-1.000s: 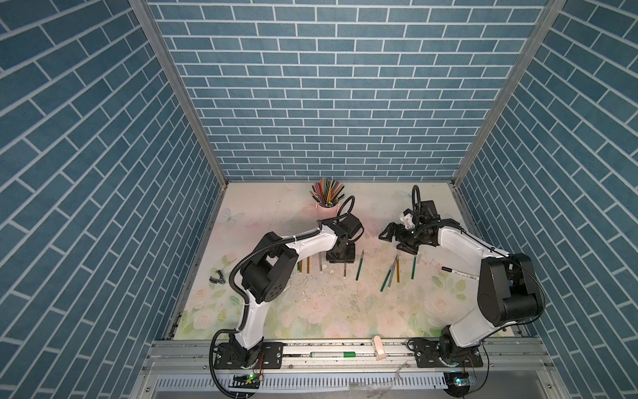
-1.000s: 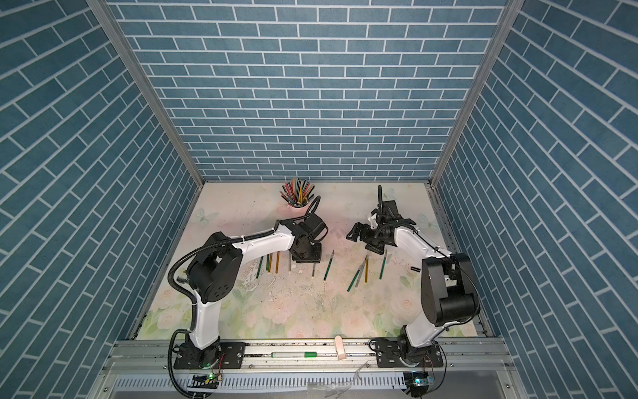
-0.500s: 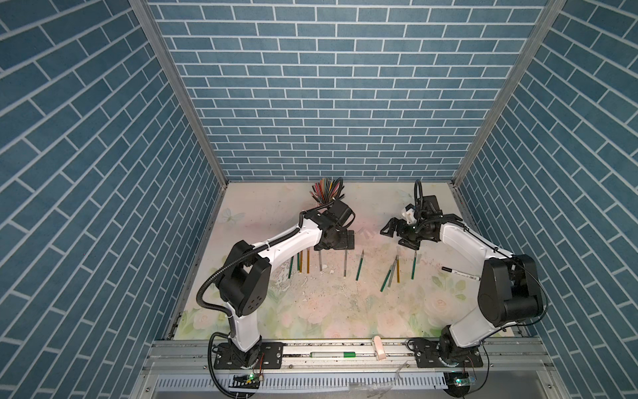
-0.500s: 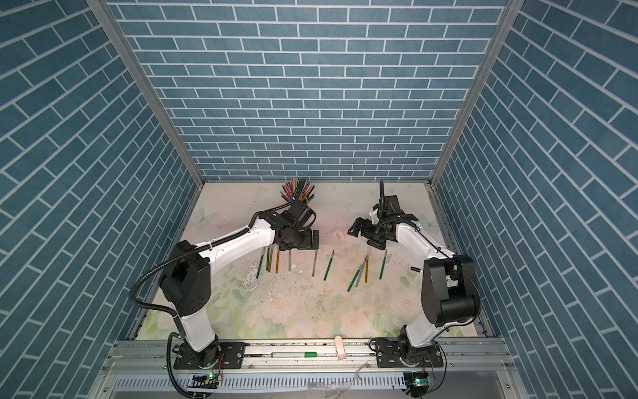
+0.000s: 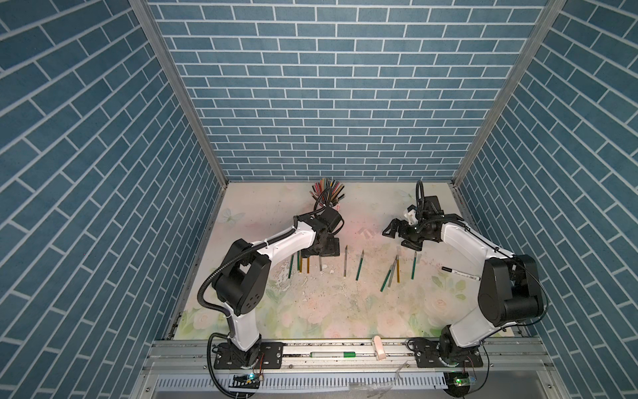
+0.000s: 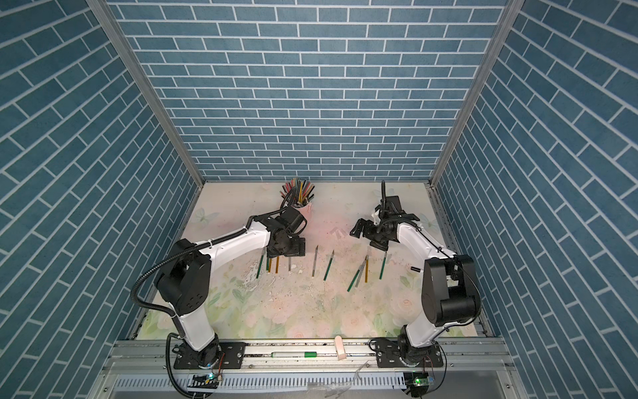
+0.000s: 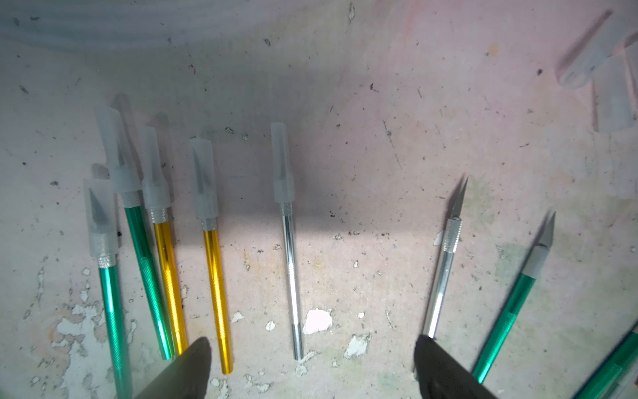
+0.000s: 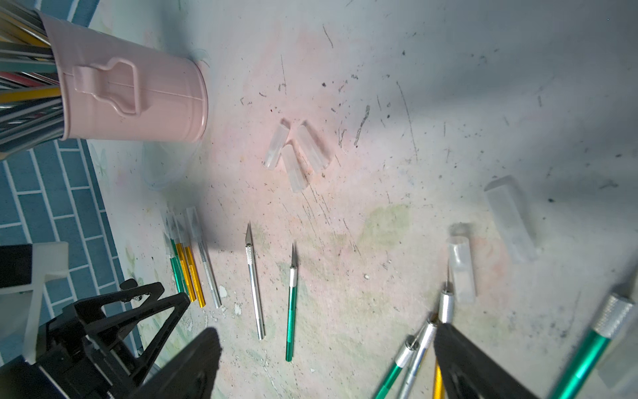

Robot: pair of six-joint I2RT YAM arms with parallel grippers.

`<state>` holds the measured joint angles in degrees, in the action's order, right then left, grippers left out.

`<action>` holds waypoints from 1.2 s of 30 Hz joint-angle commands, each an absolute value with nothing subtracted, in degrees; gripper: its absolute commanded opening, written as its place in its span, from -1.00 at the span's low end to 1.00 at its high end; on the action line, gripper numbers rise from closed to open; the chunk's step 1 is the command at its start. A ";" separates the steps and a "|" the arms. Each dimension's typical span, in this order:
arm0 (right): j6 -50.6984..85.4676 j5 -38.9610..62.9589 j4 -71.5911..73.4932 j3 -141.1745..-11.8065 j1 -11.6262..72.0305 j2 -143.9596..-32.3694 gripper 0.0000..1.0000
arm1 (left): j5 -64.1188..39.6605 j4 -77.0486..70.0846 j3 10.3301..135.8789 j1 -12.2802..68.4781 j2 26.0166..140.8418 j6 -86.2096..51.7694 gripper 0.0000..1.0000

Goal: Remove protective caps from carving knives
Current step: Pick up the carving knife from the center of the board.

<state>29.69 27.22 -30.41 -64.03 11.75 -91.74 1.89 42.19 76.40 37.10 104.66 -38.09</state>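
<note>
Both arms are built alike: glossy white shells on the long links, bulky matt black housings at the joints. The left arm (image 5: 286,241) trails a ribbed black hose (image 5: 201,297) off its biggest housing (image 5: 241,290), whose flat face shows a few small round holes. The right arm (image 5: 462,241) carries a thin black cable (image 5: 419,191) that arches above its wrist and runs along the white shell. Each stands on a black base plate (image 5: 269,359) with silver screws. The fingers (image 7: 186,373) are dark, blunt, tapering wedges
</note>
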 commanded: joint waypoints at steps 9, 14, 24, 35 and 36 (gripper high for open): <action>28.30 28.39 -31.14 -64.44 10.57 -89.61 0.94 | 4.17 40.76 74.44 36.94 108.71 -38.03 0.41; 28.26 28.70 -30.85 -63.87 10.20 -89.39 0.94 | 3.98 39.49 73.45 36.50 109.73 -37.89 0.19; 28.91 29.07 -29.95 -62.49 9.42 -89.29 0.93 | 2.81 38.39 73.20 35.58 111.79 -37.40 -0.08; 29.18 29.12 -29.65 -61.72 8.89 -88.86 0.93 | 1.79 37.66 72.74 35.27 112.93 -37.79 -0.43; 29.18 29.37 -29.54 -61.63 8.88 -88.90 0.93 | 1.67 37.62 72.66 35.24 113.02 -37.75 -0.45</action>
